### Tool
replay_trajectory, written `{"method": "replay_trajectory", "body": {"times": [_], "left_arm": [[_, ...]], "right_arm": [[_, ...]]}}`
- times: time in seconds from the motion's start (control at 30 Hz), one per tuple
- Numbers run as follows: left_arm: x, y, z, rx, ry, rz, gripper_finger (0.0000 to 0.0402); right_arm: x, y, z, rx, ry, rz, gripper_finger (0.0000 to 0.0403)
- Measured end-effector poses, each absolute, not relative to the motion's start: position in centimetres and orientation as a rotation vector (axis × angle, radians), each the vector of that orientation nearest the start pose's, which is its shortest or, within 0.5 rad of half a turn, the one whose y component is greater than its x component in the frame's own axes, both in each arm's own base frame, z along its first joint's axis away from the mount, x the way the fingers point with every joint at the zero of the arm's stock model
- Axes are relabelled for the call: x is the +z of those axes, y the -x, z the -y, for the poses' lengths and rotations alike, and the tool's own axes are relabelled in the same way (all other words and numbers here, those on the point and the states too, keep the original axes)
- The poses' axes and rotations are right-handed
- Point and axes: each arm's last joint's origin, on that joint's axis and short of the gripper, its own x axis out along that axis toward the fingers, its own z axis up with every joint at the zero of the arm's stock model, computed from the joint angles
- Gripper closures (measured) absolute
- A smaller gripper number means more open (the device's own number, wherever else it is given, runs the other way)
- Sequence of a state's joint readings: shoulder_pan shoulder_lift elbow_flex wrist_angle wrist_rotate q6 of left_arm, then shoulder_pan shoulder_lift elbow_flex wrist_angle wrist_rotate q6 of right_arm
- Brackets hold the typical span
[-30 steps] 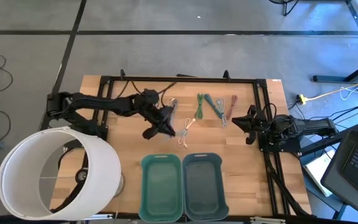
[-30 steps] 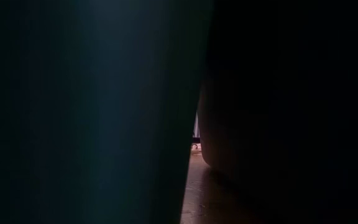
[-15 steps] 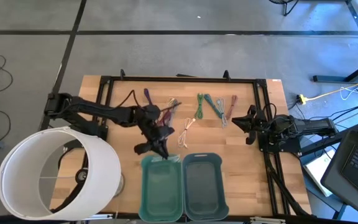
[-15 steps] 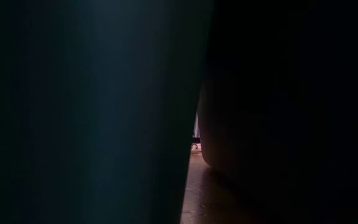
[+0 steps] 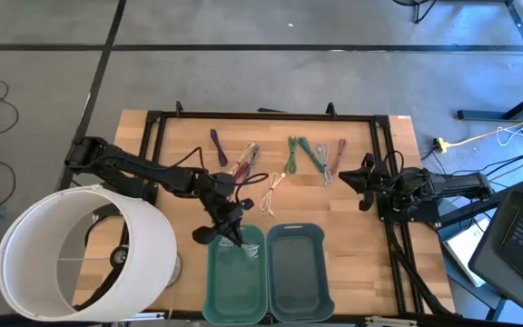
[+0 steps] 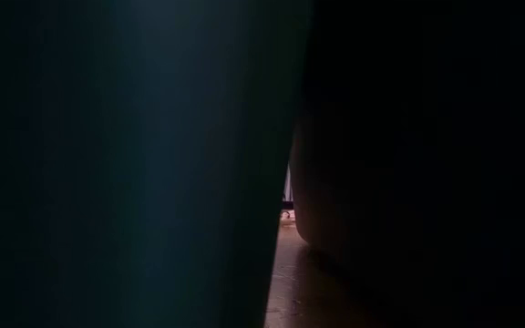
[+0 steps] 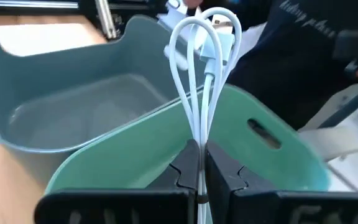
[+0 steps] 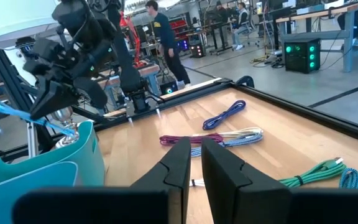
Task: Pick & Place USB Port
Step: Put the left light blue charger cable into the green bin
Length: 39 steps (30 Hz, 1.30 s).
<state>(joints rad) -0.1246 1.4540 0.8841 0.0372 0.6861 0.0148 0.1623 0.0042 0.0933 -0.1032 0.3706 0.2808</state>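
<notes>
Placement looks close to done for one cable: the left gripper point(image 5: 235, 243) hangs over the far rim of the green plastic bin point(image 5: 236, 295), its fingers point(image 7: 185, 171) pinched shut on a looped white USB cable point(image 7: 202, 81). In the left wrist view the cable's loops stand up between the fingers with the green bin directly beyond and the grey-blue plastic bin point(image 5: 300, 272) just beside it. Both bins appear to hold nothing else, though their floors are only partly visible.

Judging from this, the pick is finished and the carry is at its end; what is left for this cable is to let go so it drops into the green bin.

More work appears to remain after that. Several bundled cables lie on the wooden desk point(image 5: 370, 218) behind the bins: a purple cable point(image 5: 218, 145), a pink and cream bundle point(image 5: 248, 160), a small cream cable point(image 5: 272, 191), a green cable point(image 5: 292, 154), a teal cable point(image 5: 316, 156) and a reddish cable point(image 5: 339, 156).

The right gripper point(image 5: 347, 178) waits at the desk's right edge, near the reddish cable, its fingers point(image 8: 182, 165) nearly together around nothing.

The low view is blocked by something dark.
</notes>
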Motion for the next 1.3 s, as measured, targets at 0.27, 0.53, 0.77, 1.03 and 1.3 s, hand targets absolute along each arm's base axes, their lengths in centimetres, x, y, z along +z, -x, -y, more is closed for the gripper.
{"method": "replay_trajectory", "body": {"times": [0.27, 0.53, 0.77, 1.03, 1.3], "left_arm": [[20.5, -31.2, 5.9, -0.816, 0.125, -0.631, 0.0398], [19.3, -32.1, 8.9, -0.884, 0.066, -0.717, 0.0398], [18.8, -32.1, 8.8, -0.822, -0.075, -0.815, 0.0398], [17.9, -31.7, 7.7, -0.591, -0.411, -0.924, 0.0398], [18.0, -31.9, 7.7, -0.534, -0.393, -0.922, 0.0383]], "right_arm": [[18.5, -9.0, -0.4, -0.221, -0.229, 0.011, 0.0359], [18.5, -8.9, 0.0, -0.353, -0.184, 0.018, 0.0359], [18.5, -8.8, 0.1, -0.403, -0.166, 0.019, 0.0359], [18.5, -8.8, 0.1, -0.395, -0.167, 0.019, 0.0359], [18.4, -8.8, 0.1, -0.388, -0.171, 0.017, 0.0359]]}}
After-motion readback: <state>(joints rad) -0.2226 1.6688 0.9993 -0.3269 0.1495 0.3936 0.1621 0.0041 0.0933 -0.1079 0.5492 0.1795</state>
